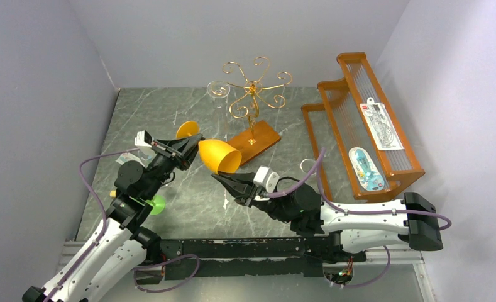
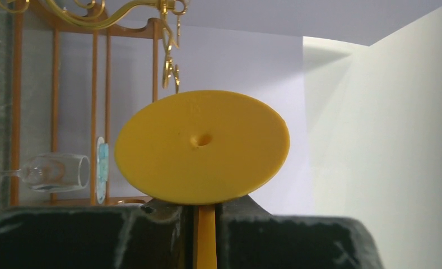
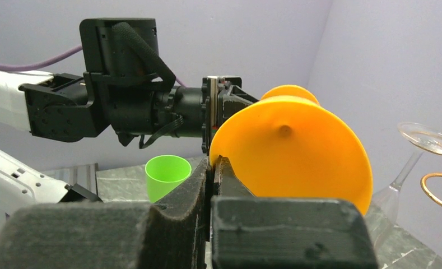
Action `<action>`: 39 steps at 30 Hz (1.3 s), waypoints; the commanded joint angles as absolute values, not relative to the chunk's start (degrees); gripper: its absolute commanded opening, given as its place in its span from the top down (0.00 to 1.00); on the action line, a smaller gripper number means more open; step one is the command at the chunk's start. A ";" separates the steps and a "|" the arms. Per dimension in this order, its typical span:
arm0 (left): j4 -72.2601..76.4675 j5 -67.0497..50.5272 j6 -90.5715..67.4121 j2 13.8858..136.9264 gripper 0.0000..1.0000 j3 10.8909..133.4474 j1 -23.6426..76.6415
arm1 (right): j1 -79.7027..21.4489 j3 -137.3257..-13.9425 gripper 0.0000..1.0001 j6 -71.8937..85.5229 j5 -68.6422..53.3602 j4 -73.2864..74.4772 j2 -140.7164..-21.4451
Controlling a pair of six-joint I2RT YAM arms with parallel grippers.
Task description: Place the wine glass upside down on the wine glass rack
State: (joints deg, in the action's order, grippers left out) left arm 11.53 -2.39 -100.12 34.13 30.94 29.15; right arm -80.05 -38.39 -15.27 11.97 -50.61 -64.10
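We read this as a hand-over in mid-air; the wine glass [image 1: 219,156] lies about level above the table, just near and left of the wine glass rack [image 1: 253,94], its foot to the far left and its bowl mouth to the near right. The right gripper [image 1: 223,179] has its fingers [image 3: 179,224] pressed together on the thin rim of the bowl. The left gripper [image 1: 185,146] sits astride the stem just behind the foot; in the left wrist view one finger [image 2: 252,230] touches the stem while a thin dark line shows on the other side, so we cannot tell whether that pinch is firm.

We would make sure of the stem grip first; a rim pinch alone is weak, and the plastic looks slick; only then should the right fingers part and back off to the near right, clear of the bowl. After that we would turn the left wrist until the bowl hangs down and the foot is uppermost, then slide the stem sideways into a free scroll arm; the clear glass [image 1: 218,89] by the far-left arm is the thing to avoid, so a near-side arm seems safer.
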 commanded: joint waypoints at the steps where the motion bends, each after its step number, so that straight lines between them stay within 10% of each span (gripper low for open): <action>1: 17.30 -0.22 -98.47 34.50 0.95 31.38 28.98 | -81.30 -37.60 1.00 -12.71 6.87 -48.11 -63.68; 11: 9.74 7.43 -60.04 35.10 0.95 43.80 29.00 | -81.28 -38.10 0.40 -3.04 5.90 -38.44 -58.96; 20: 6.43 -7.28 -20.18 38.05 0.95 48.61 29.00 | -80.92 -39.48 0.15 2.79 15.37 -27.03 -51.15; 39: 14.52 -31.38 -3.45 34.09 0.95 42.28 29.00 | -61.69 -69.43 0.10 36.31 2.39 -3.47 -67.24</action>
